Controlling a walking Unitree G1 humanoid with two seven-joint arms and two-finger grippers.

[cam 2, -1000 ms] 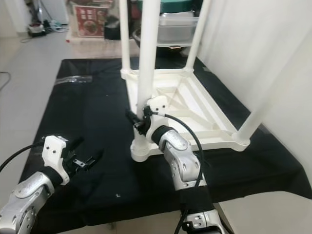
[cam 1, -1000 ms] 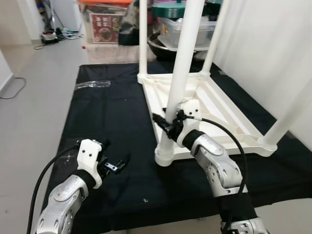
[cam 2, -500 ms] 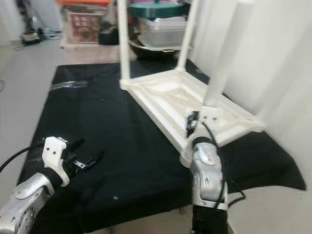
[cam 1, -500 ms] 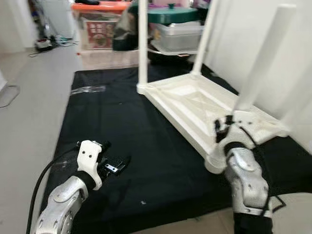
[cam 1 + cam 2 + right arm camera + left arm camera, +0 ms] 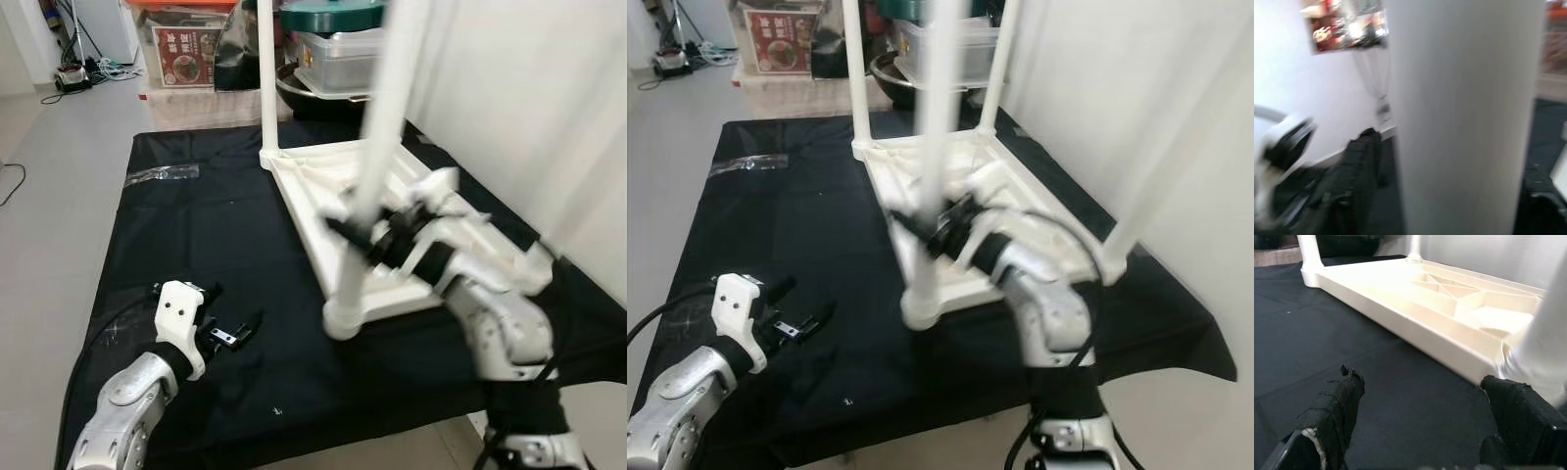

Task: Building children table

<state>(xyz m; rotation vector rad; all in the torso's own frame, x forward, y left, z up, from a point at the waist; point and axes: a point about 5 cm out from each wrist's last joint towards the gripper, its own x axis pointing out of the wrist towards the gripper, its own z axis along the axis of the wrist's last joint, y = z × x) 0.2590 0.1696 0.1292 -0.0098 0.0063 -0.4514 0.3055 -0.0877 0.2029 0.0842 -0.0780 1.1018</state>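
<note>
Nearest the front edge of the black-covered surface [image 5: 225, 245], the left gripper [image 5: 233, 333] hovers just above the cloth, its fingers spread apart and holding nothing. Toward the middle, the right gripper [image 5: 364, 238] is blurred, its two fingers set on either side of a white table leg [image 5: 377, 157] that stands in the near corner of the upturned white children's table [image 5: 392, 211]. That table lies top-down along the right side of the surface. Beyond the far edge sit storage boxes [image 5: 181, 49] on the floor.
</note>
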